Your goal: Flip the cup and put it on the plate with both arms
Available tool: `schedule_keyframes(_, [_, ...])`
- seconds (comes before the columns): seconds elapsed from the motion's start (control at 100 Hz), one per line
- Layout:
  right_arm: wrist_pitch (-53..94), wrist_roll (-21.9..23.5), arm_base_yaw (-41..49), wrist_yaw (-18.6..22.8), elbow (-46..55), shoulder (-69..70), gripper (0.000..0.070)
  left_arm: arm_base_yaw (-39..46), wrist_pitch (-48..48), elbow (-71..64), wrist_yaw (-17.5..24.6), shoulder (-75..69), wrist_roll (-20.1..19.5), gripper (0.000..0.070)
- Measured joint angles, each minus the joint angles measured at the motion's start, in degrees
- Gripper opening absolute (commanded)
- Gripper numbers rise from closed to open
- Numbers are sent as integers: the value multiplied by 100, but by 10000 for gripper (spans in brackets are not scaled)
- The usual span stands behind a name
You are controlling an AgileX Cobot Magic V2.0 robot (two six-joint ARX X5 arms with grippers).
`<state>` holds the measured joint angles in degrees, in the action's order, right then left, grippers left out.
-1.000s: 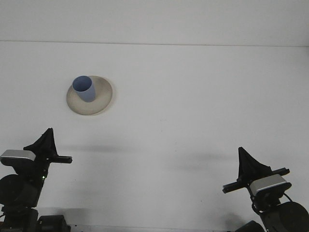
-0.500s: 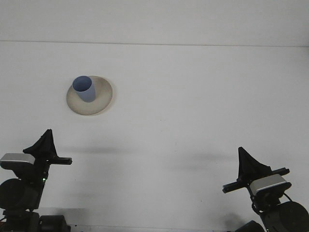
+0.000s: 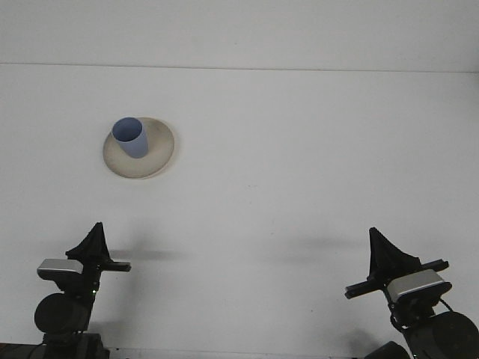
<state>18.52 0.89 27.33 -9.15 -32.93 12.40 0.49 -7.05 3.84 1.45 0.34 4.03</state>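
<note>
While both of my arms sit low at the near edge of the white table [image 3: 299, 149], the blue cup [image 3: 130, 137] stands mouth-up on the cream plate [image 3: 159, 153], far from either of them. The plate lies on the left half of the table, toward the far side, and the cup rests on its left part, with its open rim facing up and slightly toward the camera. The cup's base touches the plate; nothing else touches it.

My left gripper [image 3: 96, 238] shows at the lower left as a dark, pointed shape rising from a grey wrist block. It points away from me across the table, roughly toward the plate but well short of it, with bare table between. It holds nothing and touches nothing. From this angle the fingers merge into one black silhouette, so I cannot tell whether they are apart or together.

My right gripper [image 3: 380, 247] shows at the lower right, also as a dark, pointed shape above a grey wrist block, tilted a little to the left. It is well apart from the cup and plate, on the opposite side of the table. It too holds nothing and touches nothing, and I cannot tell how far its fingers stand open.

Soft shadows fall on the table just beyond each gripper. A pale wall [image 3: 239, 30] runs across the far edge.
</note>
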Motion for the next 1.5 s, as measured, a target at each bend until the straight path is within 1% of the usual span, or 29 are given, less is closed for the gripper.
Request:
schedule_keyframes(0.16, [2,0,0,2,0,0,2,-26,-319,-195,-4,4,15,12])
schedule_keyframes(0.3, [2,0,0,2,0,0,2,-31,-339,-195,-2,-9,149,13])
schedule_keyframes(0.92, [7,-4,0,2,0,0,2,-31,-337,-195,-4,-9,170,12])
schedule_keyframes(1.08, [-46,-332,-216,7,55,-87,2,-31,-334,-195,-4,-9,173,13])
schedule_keyframes(1.22, [-503,-664,-1080,83,704,-396,2,-31,-334,-195,-4,-9,173,13])
schedule_keyframes(1.33, [-798,-872,-1749,560,1519,-739,2,-31,-332,-195,-4,-9,188,13])
schedule_keyframes(1.4, [-938,-1045,-1943,793,2028,-990,2,-31,-332,-195,-2,-9,190,12])
schedule_keyframes(1.5, [-1134,-1255,-2031,828,2636,-1246,2,-31,-330,-195,-4,-9,192,13])
